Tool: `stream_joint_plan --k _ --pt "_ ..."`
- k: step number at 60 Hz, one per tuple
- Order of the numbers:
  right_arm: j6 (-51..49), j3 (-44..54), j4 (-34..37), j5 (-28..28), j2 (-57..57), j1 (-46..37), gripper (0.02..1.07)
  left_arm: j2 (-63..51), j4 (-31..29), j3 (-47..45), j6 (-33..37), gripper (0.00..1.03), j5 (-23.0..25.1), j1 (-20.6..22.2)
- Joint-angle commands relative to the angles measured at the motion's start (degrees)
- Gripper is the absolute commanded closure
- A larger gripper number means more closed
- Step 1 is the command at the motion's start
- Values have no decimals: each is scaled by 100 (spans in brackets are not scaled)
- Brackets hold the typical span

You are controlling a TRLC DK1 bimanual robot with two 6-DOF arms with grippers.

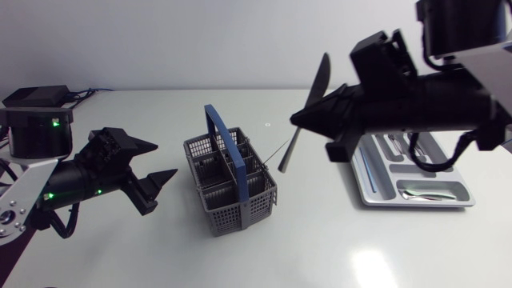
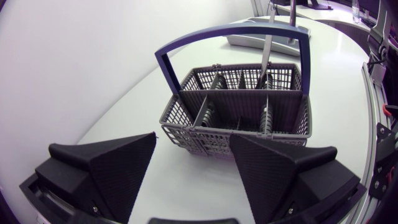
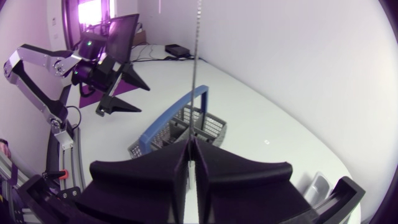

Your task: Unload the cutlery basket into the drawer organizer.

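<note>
Right gripper [image 1: 302,120] is up high, between the cutlery basket [image 1: 240,210] and the drawer organizer [image 1: 374,190]. It's clamped tight on a table knife [image 1: 318,76], pads flat on its two faces roughly mid-length. Knife hangs tilted in the air, lower end out past the basket's rim on the organizer side, not touching it.

Handling, my read: light, stiff, smooth metal, very thin between the pads. A mid-length pinch can let it pivot or slip, so I'd keep wrist moves slow. A flat-face grip is right; an edge-on grip would roll. The handle is the lower end, with the blade pointing up.

Organizer sits well apart from the basket, under the right arm. A spoon [image 1: 416,194] lies in its near slot, with more cutlery in the far ones. I'd pick a long slot and lay the knife in low rather than drop it, since it'll bounce and skate on that tray.

Left gripper [image 1: 164,160] is wide open, holding nothing, just beside the basket on the side away from the organizer. Dark shapes show in the basket cells in the left wrist view; I can't tell if they're cutlery or dividers.
</note>
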State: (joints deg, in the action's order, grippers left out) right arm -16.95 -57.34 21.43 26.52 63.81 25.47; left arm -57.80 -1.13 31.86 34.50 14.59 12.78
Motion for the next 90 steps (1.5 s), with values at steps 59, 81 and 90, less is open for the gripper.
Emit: stream_joint_plan --k 59,81,90 --pt "-1232 -2062 -51 -930 3647 -5694 101 208 -151 -153 -66 20 -659 841" --pt "-1117 -2615 -297 -1352 4755 -5527 101 225 -195 -127 -93 20 -826 1025" --pt "-959 -3116 -289 -1562 5440 -5351 101 287 -257 -136 -101 20 -844 1043"
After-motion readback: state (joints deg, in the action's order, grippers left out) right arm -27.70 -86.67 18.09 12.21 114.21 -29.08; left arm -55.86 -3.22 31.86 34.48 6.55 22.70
